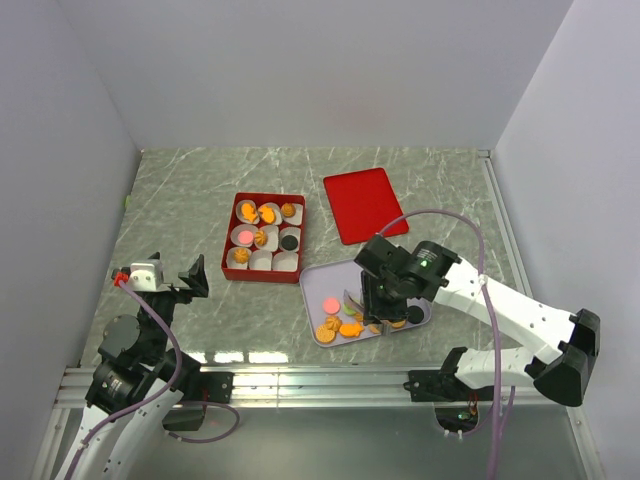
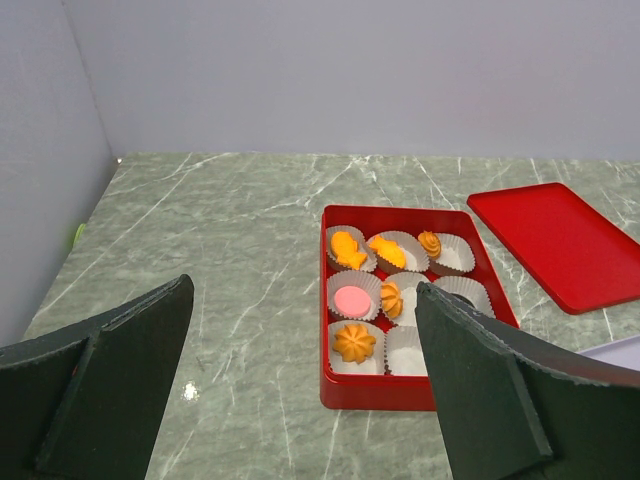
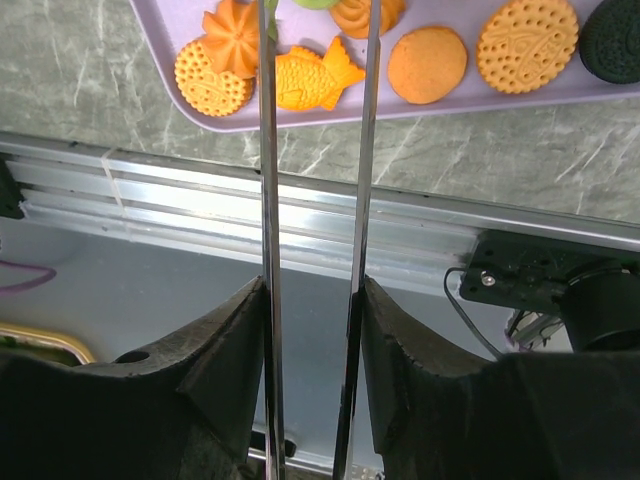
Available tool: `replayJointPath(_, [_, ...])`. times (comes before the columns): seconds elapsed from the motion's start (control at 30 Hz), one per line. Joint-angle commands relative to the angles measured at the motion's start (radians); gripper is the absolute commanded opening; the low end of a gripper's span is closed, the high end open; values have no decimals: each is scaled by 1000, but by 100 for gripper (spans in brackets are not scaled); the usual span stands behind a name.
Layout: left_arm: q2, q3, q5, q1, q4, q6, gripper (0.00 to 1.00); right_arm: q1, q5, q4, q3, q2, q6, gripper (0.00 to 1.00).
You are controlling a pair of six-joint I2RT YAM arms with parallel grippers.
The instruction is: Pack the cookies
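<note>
- Surface (image 1: 200, 200): green marble, walled on three sides.
- Lavender tray (image 1: 322, 280): near right. Only the right wrist view shows its loose cookies (image 3: 428, 63) in detail: round, fish-shaped and swirled orange ones, and a black one.
- Red lid (image 1: 365, 205): far right, lying flat.
- Red box (image 1: 228, 240): centre, left of the lid. The left wrist view shows paper cups (image 2: 455, 255), several of them holding cookies.
- Right hand (image 1: 372, 305): over the tray, blades parted, with nothing seen clamped between them.
- Left hand (image 1: 172, 270): near left, spread wide and empty.
</note>
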Motion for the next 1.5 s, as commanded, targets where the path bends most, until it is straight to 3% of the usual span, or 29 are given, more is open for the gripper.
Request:
replayJointPath(0.0, [-42, 3, 21, -2, 19, 19, 99, 8, 4, 46, -12, 4, 9, 47])
replayJointPath(0.47, [-42, 2, 25, -1, 19, 20, 100, 9, 0, 11, 83, -10, 9, 30])
replayJointPath(0.8, [-44, 3, 24, -1, 19, 20, 100, 9, 44, -26, 184, 27, -6, 28])
replayJointPath(1.1, [-47, 3, 25, -1, 17, 20, 100, 9, 78, -71, 391, 173, -72, 28])
replayJointPath(1.47, [-47, 3, 24, -2, 17, 20, 99, 8, 46, -63, 807, 472, -127, 27])
